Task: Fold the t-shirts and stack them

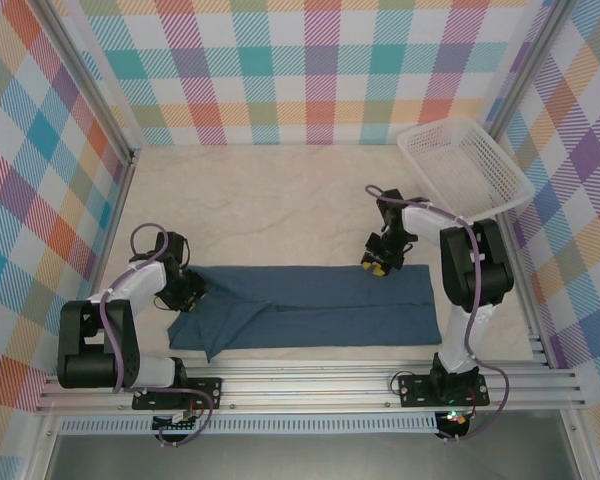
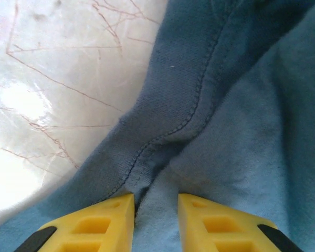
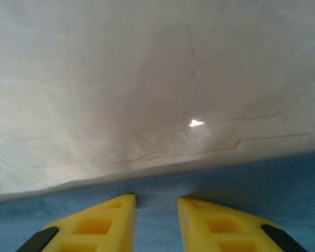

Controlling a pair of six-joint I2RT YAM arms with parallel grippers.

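Observation:
The dark slate-blue t-shirt (image 1: 310, 305) lies across the near part of the table as a long band folded lengthwise. Its left end is rumpled. My left gripper (image 1: 193, 293) is down on that left end. In the left wrist view a hemmed seam (image 2: 189, 113) runs toward my left gripper (image 2: 156, 202), and fabric is bunched between the yellow fingers (image 2: 107, 220), which are still part open. My right gripper (image 1: 376, 268) sits on the shirt's far edge, right of the middle. In the right wrist view that edge (image 3: 262, 173) passes between the jaws of my right gripper (image 3: 157, 202), which are closing on it.
A white mesh basket (image 1: 465, 165) stands tilted at the back right corner. The pale marbled tabletop (image 1: 280, 210) stretches behind the shirt to the checked back wall. Metal rails (image 1: 310, 385) run along the near edge by the arm bases.

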